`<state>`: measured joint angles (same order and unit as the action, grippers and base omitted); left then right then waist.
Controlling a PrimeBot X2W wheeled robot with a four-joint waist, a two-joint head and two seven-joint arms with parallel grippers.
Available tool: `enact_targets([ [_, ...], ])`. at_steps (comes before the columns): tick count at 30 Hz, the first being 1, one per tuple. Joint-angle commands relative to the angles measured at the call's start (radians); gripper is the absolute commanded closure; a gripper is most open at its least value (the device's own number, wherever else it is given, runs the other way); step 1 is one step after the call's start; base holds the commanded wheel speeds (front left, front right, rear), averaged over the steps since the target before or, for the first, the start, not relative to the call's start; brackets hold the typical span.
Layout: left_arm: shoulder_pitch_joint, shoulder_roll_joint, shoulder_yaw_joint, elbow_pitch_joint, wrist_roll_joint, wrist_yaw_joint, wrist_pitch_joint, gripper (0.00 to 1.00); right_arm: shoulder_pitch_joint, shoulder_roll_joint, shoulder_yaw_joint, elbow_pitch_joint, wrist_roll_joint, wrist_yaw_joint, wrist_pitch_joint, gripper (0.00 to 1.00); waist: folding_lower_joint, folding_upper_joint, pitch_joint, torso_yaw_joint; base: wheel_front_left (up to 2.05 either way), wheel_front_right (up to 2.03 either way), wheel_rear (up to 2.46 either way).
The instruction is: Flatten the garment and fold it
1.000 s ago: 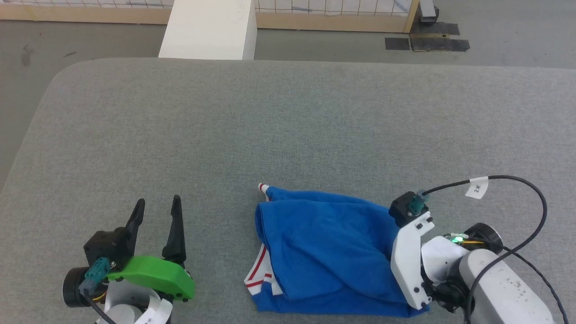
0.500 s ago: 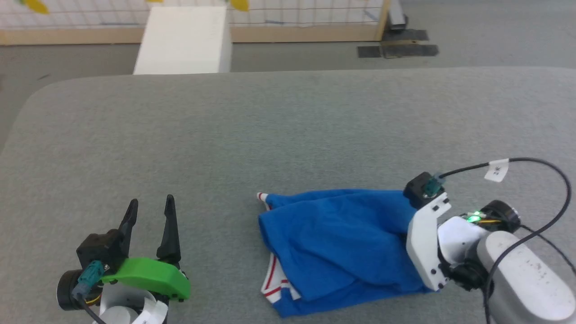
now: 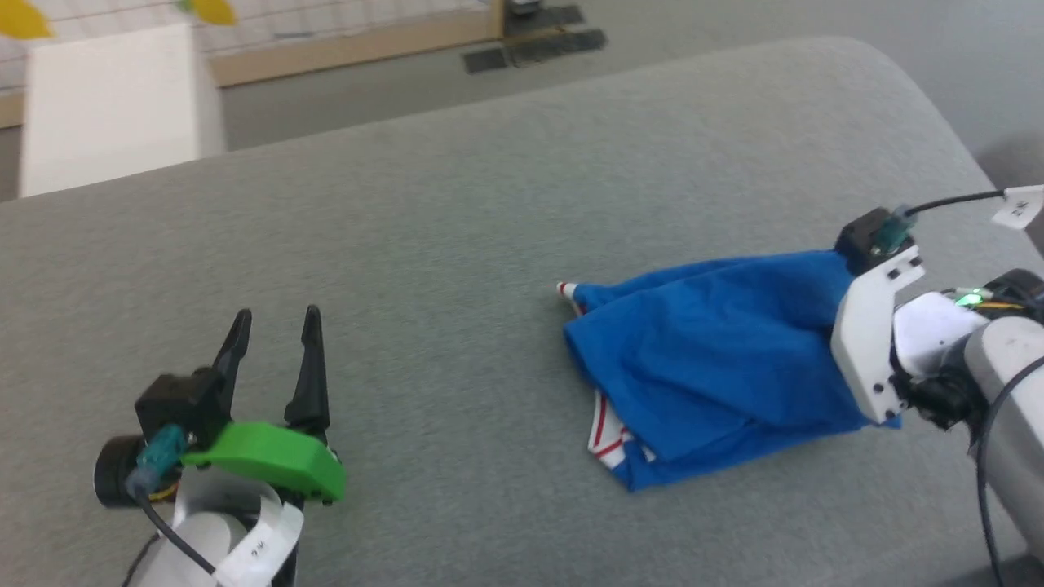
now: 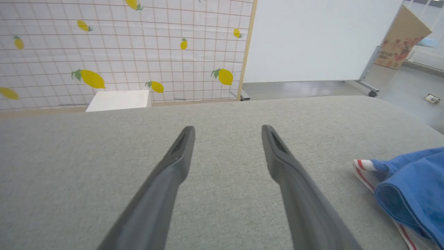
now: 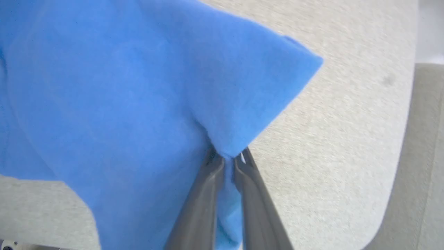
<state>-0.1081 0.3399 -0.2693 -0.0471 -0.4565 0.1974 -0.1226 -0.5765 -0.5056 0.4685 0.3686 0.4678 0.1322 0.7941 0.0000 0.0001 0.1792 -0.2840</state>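
The garment (image 3: 718, 359) is a bunched royal-blue shirt with red-and-white striped trim, lying right of centre on the grey table (image 3: 489, 204). In the right wrist view my right gripper (image 5: 227, 158) is shut on a fold of the garment (image 5: 138, 86), with blue cloth pinched between the fingertips. In the head view the right wrist covers that gripper's fingers at the garment's right end. My left gripper (image 3: 275, 324) stands open over bare table, well left of the garment, with nothing between its fingers. In the left wrist view the left gripper (image 4: 227, 131) is open and the garment (image 4: 409, 187) lies at the right edge.
A white box (image 3: 110, 106) stands beyond the table's far left edge, before a lemon-patterned grid panel (image 4: 121, 48). The table's rounded right corner (image 3: 913, 81) lies close to my right arm. Black cable (image 3: 950, 200) loops above the right wrist.
The head camera has turned and tilted, so the whole picture shifted. My right gripper has pulled the garment's right end up and rightward, stretching the cloth. The left gripper has moved sideways and turned, still open.
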Motion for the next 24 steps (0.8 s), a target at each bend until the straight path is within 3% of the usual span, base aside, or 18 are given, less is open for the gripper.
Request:
enact_targets([
  [1, -0.025, 0.014, 0.0, -0.011, 0.017, 0.005, 0.009, 0.0, -0.028, -0.004, -0.008, 0.019, 0.004, -0.002, -0.015, 1.0, 0.0, -0.0001, 0.109, -0.13, 0.0, 0.0, 0.0],
  [7, -0.084, 0.048, -0.008, -0.07, 0.054, 0.019, 0.067, 0.0, -0.099, -0.028, -0.055, 0.115, 0.008, -0.002, -0.075, 1.0, 0.0, -0.0001, 0.217, -0.158, 0.0, 0.0, 0.0],
  [17, -0.143, 0.132, 0.003, -0.238, 0.138, 0.07, 0.193, 0.0, -0.239, -0.117, -0.191, 0.298, -0.036, -0.002, -0.194, 1.0, 0.0, -0.0001, 0.421, -0.099, 0.0, 0.0, 0.0],
  [24, -0.124, 0.182, 0.038, -0.355, 0.177, 0.115, 0.258, 0.0, -0.333, -0.121, -0.27, 0.458, -0.072, -0.002, -0.269, 1.0, 0.0, -0.0001, 0.491, -0.092, 0.0, 0.0, 0.0],
])
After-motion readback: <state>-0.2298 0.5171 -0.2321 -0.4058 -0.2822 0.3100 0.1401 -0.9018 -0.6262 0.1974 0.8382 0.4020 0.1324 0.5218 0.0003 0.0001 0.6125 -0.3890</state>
